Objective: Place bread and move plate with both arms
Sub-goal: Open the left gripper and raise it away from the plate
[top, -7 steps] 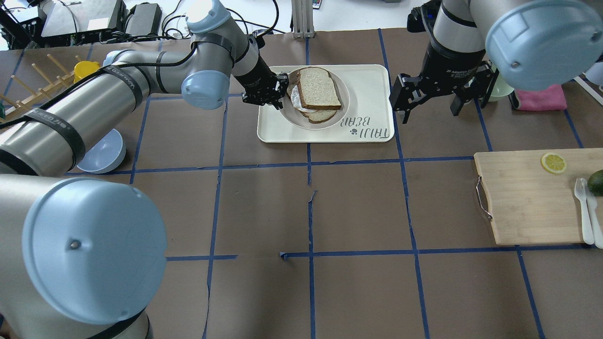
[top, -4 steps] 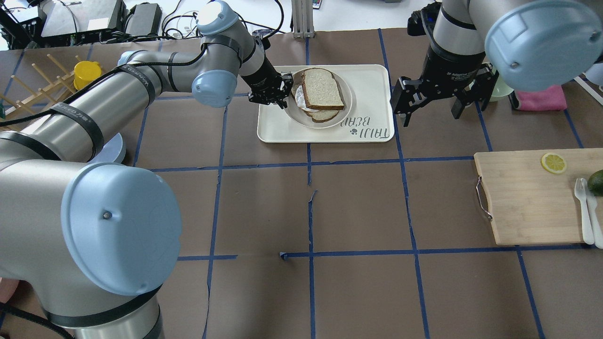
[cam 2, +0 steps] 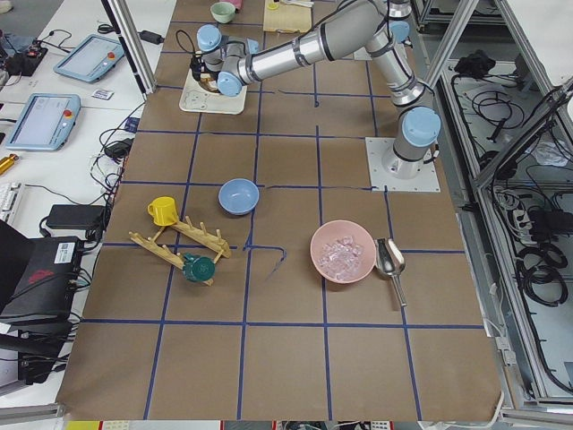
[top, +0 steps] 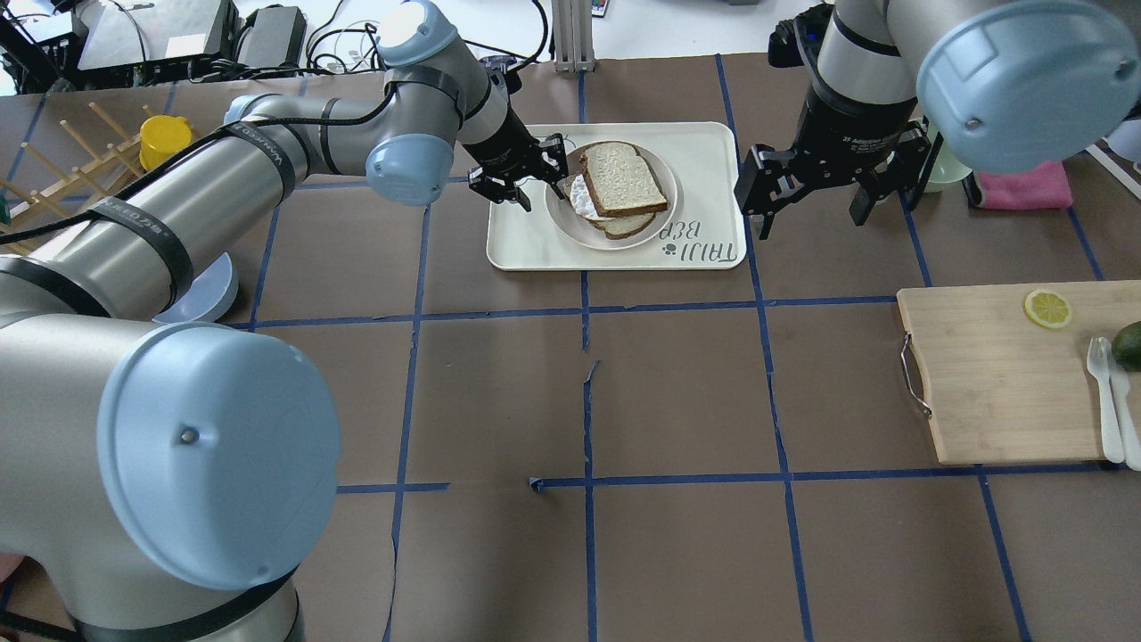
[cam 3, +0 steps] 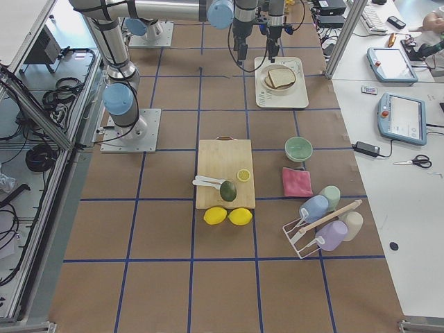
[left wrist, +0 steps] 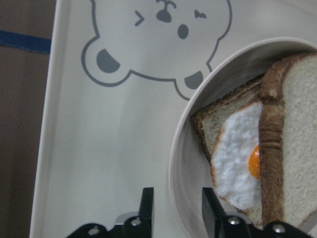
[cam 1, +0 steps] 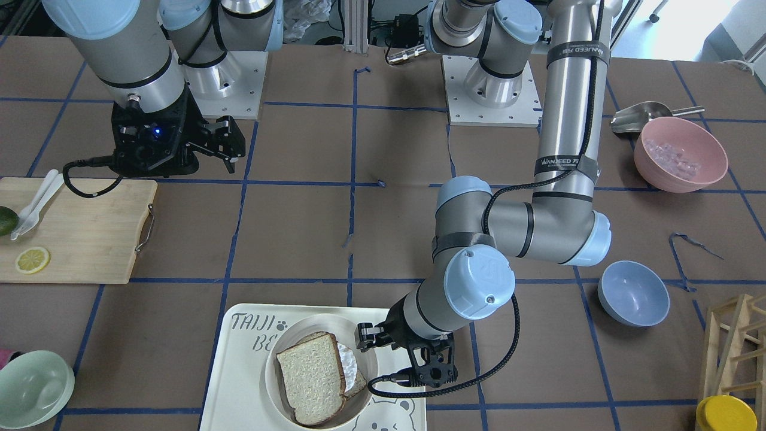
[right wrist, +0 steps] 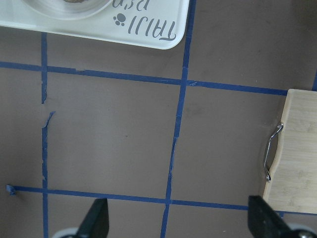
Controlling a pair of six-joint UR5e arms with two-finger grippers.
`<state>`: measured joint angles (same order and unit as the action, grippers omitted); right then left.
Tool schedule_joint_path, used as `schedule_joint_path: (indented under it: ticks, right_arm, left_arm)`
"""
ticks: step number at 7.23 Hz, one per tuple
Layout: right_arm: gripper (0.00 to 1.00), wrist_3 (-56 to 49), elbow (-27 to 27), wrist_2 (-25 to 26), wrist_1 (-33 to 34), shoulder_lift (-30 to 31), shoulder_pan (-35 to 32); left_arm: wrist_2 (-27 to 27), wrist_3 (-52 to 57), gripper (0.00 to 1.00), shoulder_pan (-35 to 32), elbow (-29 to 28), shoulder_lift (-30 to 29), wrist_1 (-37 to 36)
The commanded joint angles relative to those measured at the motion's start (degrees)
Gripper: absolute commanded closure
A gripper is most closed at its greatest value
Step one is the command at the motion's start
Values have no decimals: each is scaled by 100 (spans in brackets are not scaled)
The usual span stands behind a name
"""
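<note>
The bread (top: pixel 624 178) lies bare on top of an egg-topped slice on the round off-white plate (top: pixel 570 227), which sits on the bear-print tray (top: pixel 704 143). My left gripper (top: pixel 550 178) is opening at the plate's left rim. In the left wrist view its fingers (left wrist: pixel 146 206) straddle the plate's rim (left wrist: pixel 182 148), with the egg (left wrist: pixel 237 163) and bread (left wrist: pixel 297 139) to the right. My right gripper (top: pixel 809 209) is open and empty, hovering just right of the tray. In the right wrist view it (right wrist: pixel 181 223) is above bare table.
A wooden cutting board (top: pixel 998 374) with a lemon slice (top: pixel 1047 308), white cutlery and an avocado lies at the right. A blue bowl (cam 1: pixel 633 293), pink bowl (cam 1: pixel 680 154), green bowl (cam 1: pixel 30 386), pink cloth (top: pixel 1025 187) and rack with a yellow cup (top: pixel 165 134) stand around.
My left gripper has turned and shifted right, and the plate with the bread has slid right and slightly nearer on the tray. My right gripper has barely moved.
</note>
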<state>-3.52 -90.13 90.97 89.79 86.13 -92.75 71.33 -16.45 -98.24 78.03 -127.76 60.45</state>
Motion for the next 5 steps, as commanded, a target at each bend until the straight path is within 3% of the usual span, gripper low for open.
schedule_joint_path:
  ticks: [1,3,5]
  right_arm:
    - [0,1,-5,44,-14,9,3]
    - [0,1,-5,-9,21,1,-15]
    - [0,-25,82,-53,125,-34,11]
  left_arm:
    - [422,202,0,-2,-76,985,1618]
    - [976,667,0,16,-77,1952,3001]
    - [1102,739,0,-11,19,2744,4093]
